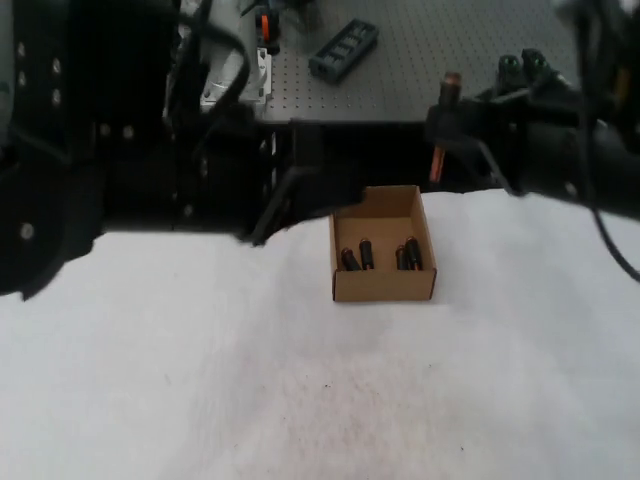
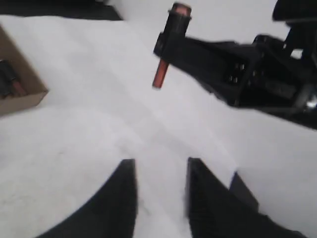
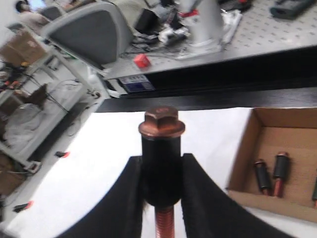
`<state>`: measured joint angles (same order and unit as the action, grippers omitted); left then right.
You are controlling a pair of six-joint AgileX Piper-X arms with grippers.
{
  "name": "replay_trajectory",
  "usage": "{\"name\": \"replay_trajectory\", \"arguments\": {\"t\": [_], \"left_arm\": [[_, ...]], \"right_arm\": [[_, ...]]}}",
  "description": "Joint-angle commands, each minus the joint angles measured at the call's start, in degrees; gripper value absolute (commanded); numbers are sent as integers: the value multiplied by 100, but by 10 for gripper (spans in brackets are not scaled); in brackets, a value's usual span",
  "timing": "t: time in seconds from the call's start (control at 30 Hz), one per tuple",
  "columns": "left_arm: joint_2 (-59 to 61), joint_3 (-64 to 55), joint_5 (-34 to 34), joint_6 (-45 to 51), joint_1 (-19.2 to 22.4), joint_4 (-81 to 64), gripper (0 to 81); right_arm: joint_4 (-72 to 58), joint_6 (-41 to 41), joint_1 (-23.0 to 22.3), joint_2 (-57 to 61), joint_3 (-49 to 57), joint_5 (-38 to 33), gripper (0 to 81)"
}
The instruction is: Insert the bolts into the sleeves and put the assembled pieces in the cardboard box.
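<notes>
High view: The cardboard box [image 1: 383, 285] stood on the white cloth [image 1: 300, 380] near the middle of the bench. Four assembled pieces [image 1: 366, 254] lay inside it. To the box's right and farther back, the right gripper [image 1: 445, 118] held a bolt [image 1: 437, 160] upright, off the cloth.

Left wrist view: The left gripper [image 2: 161, 161] was spread and empty, its fingers [image 2: 124, 198] high above bare cloth. A corner of the box [image 2: 22, 94] was near. Farther off, the right gripper was clamped on a black sleeve [image 2: 174, 25], and the bolt's copper shank [image 2: 160, 74] hung out below it.

Right wrist view: The right gripper [image 3: 162, 158] was pressed on the sleeve [image 3: 161, 166] from both sides. The bolt's hexagonal head [image 3: 161, 124] sat on the sleeve's top, with thread showing beneath. The box [image 3: 247, 144] stood alongside, with three pieces [image 3: 279, 171] visible inside.
</notes>
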<state>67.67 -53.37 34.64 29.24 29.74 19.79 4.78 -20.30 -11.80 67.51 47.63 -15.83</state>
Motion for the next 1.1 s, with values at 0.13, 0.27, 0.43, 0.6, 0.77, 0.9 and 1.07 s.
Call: {"name": "replay_trajectory", "arguments": {"t": [0.13, 0.27, 0.43, 0.6, 0.77, 0.9, 1.07], "left_arm": [[-1007, -20, -2056, -1280, -68, 1771, 7], [-1816, 119, -2565, -1346, -68, 2395, 7], [-2765, 656, -2849, -740, -68, 2621, 7], [-3474, 1063, -2846, -561, -68, 2723, 7], [-3854, 1354, -2846, -561, -68, 2725, 7], [-3897, 1417, -2846, -561, -68, 2725, 7], [-3929, 1416, -3101, -685, -68, 2789, 7]], "right_arm": [[1238, 622, 144, 2291, 1748, 738, 3], [2022, 746, 144, 3439, 2777, 900, 3], [2543, 748, 144, 4489, 3681, 1123, 3], [2715, 748, 144, 4919, 3913, 1381, 17], [2765, 738, 183, 5033, 3913, 1325, 212], [2854, 468, 227, 4805, 3913, 1226, 331], [2793, 929, 232, 3919, 3555, 1227, 272]]}}
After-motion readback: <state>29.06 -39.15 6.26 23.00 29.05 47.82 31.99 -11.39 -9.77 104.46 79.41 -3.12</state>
